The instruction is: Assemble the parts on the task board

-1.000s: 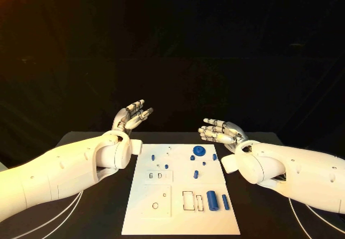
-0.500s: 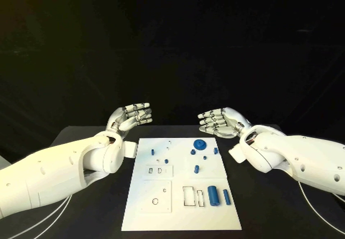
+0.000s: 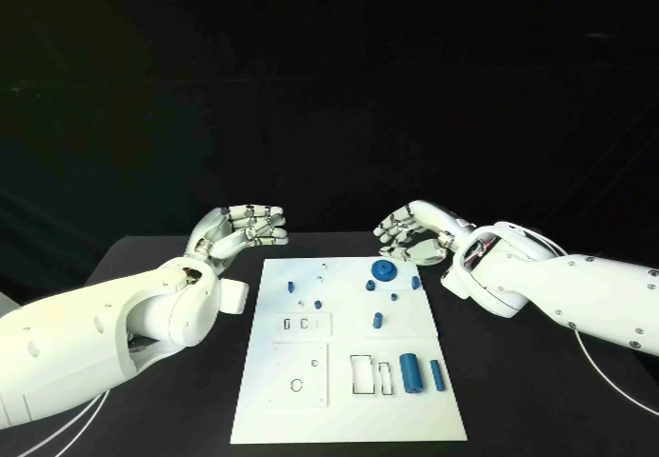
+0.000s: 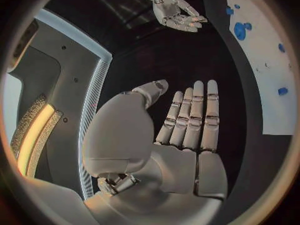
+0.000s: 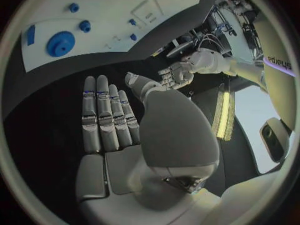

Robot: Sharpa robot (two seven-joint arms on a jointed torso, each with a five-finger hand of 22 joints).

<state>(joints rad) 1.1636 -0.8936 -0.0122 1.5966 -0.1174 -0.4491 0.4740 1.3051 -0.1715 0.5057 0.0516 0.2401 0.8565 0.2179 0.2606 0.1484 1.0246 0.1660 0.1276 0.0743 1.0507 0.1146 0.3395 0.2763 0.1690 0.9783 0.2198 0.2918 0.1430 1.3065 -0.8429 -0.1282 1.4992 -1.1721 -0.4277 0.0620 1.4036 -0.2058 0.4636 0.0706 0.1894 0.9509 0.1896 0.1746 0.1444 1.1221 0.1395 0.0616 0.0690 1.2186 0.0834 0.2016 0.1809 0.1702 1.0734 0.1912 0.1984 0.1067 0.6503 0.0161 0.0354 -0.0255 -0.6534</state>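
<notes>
The white task board (image 3: 344,414) lies in the middle of the black table. On its far end rests a round blue disc (image 3: 383,271) with several small blue pegs near it. A thick blue cylinder (image 3: 409,371) and a thin blue rod (image 3: 437,375) lie nearer, by rectangular slots. My left hand (image 3: 245,228) hovers past the board's far left corner and holds nothing. My right hand (image 3: 419,235) hangs just behind the disc, also holding nothing. Each wrist view shows that hand (image 4: 184,130) (image 5: 115,122) flat, with straight fingers, over the dark table beside the board (image 4: 275,100) (image 5: 106,7).
The table's far edge runs just behind both hands. Bare black tabletop flanks the board on both sides under my forearms. The left wrist view shows the right hand (image 4: 175,10) across from it. The left hand (image 5: 187,70) appears in the right wrist view.
My right hand has rolled partway over, and both hands have come a little closer to the board's far end. The parts on the board lie as before.
</notes>
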